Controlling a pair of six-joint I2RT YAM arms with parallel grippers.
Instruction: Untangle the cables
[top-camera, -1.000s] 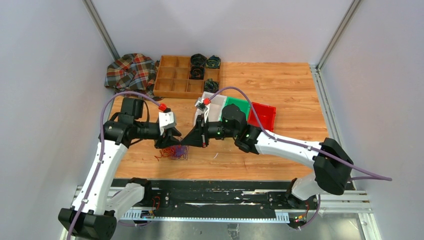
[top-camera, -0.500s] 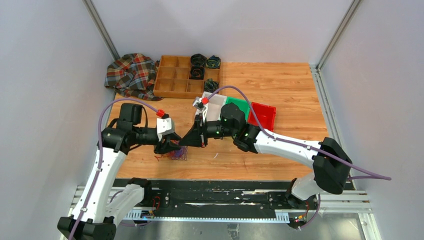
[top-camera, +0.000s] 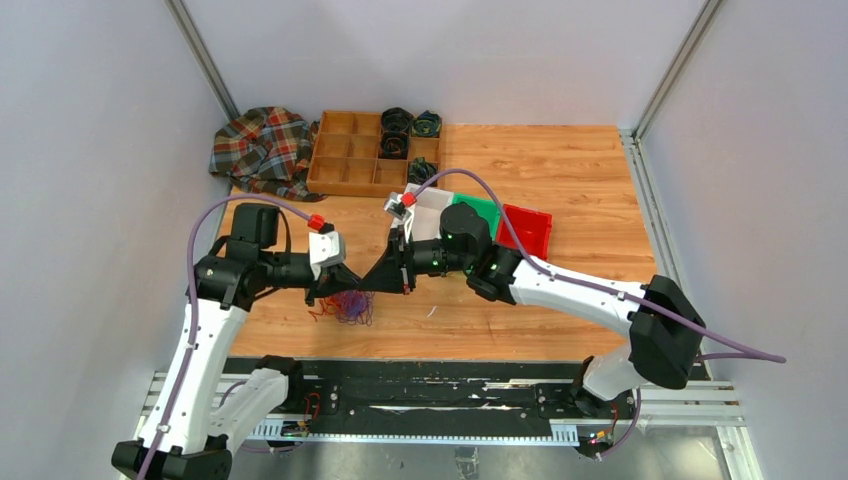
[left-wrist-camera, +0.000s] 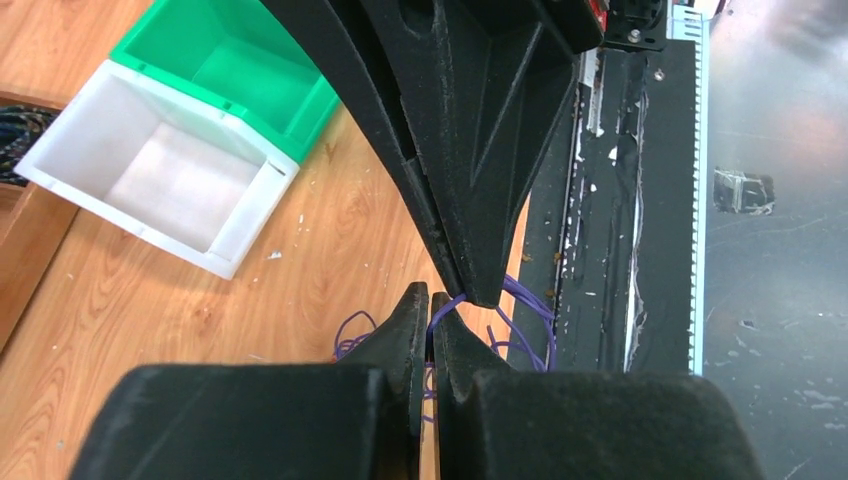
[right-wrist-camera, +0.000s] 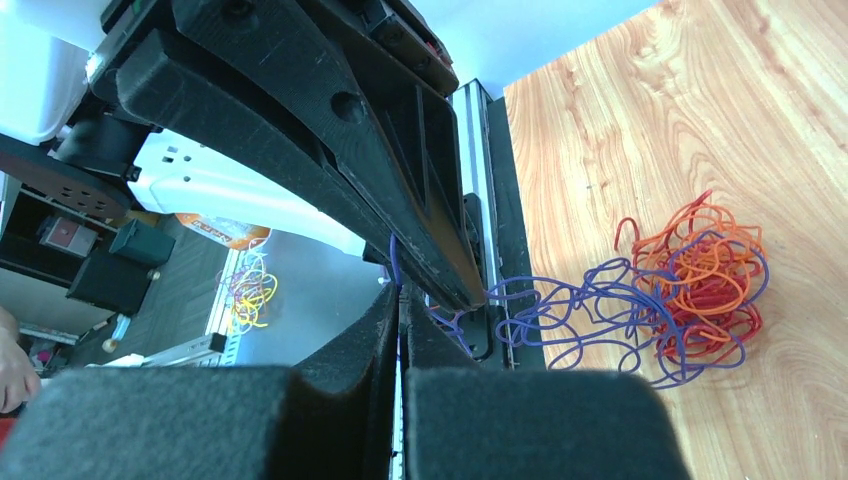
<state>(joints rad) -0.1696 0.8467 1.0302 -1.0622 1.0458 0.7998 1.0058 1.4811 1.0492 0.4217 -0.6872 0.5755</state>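
The cables are a small tangle of thin red, orange and purple wires (top-camera: 348, 306) on the wooden table near its front edge. In the right wrist view the red and orange knot (right-wrist-camera: 705, 280) lies on the wood, with purple loops (right-wrist-camera: 580, 310) trailing toward the grippers. My left gripper (top-camera: 348, 281) and right gripper (top-camera: 366, 281) meet tip to tip well above the tangle. The left gripper (left-wrist-camera: 431, 298) is shut on a purple strand (left-wrist-camera: 452, 301). The right gripper (right-wrist-camera: 399, 295) is shut on a purple strand (right-wrist-camera: 394, 262) too.
A white bin (top-camera: 424, 215), a green bin (top-camera: 480, 212) and a red bin (top-camera: 527, 230) stand behind the right arm. A wooden divided tray (top-camera: 350, 160) with dark coiled rolls (top-camera: 397, 120) and a plaid cloth (top-camera: 262, 145) are at the back left.
Both grippers have shifted a little to the left, staying tip to tip over the tangle. The left arm's elbow has drawn back to the left.
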